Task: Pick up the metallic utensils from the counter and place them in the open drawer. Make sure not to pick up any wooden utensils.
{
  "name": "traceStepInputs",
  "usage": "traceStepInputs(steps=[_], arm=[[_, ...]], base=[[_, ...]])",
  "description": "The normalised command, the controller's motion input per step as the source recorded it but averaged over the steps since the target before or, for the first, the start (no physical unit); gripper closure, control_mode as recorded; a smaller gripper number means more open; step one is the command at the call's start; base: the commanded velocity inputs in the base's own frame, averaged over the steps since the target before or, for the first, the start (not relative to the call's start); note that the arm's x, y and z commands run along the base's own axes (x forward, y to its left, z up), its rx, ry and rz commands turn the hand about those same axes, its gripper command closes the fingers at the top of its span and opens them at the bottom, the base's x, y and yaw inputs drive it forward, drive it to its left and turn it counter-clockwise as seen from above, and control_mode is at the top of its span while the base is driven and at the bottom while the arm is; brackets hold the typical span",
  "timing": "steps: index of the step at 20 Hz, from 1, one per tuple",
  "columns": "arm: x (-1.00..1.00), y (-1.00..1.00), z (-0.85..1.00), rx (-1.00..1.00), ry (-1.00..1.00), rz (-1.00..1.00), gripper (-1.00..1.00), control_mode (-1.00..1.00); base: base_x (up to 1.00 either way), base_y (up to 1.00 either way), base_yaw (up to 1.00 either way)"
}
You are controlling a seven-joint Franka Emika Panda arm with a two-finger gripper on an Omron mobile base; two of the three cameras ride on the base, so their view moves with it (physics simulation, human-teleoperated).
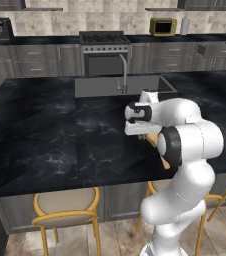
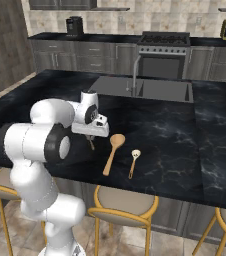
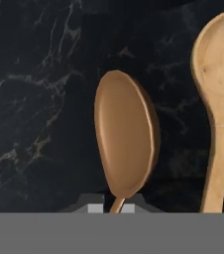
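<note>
1. Tool [image 3: 112,208] shut tight on the thin neck of a brown spoon [image 3: 126,134], over the worktop [image 3: 34,99], just beside the large wooden spoon [image 3: 218,99].
2. Risk: the brown colour suggests wood; putting this spoon in the drawer would break the rule.

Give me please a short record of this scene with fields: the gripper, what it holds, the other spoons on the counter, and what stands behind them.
gripper: gripper shut, low over the black counter
held: the thin handle of a brown spoon sits between the finger tips
lifted or resting: cannot tell
beside it: large wooden spoon, flat on the counter, apart from the brown spoon
next along: small spoon with a pale bowl, flat on the counter, apart from the large one
behind: sink with a faucet
</note>
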Motion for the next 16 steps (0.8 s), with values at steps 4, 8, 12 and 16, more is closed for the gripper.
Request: traceStepInputs(steps=[4, 8, 12, 16], arm=[[-0.86, -0.53, 1.00, 0.00, 0.00, 0.27, 1.00, -1.00], [-1.00, -0.40, 0.87, 0.00, 0.00, 0.09, 1.00, -1.00], [-1.00, -0.23, 0.63, 0.00, 0.00, 0.01, 1.00, -1.00], [-0.87, -0.01, 0.44, 0.00, 0.02, 0.00, 1.00, -1.00]], base=[[0.00, 0.00, 0.00], [0.00, 0.00, 0.00], [0.00, 0.00, 0.00], [0.00, 0.00, 0.00]])
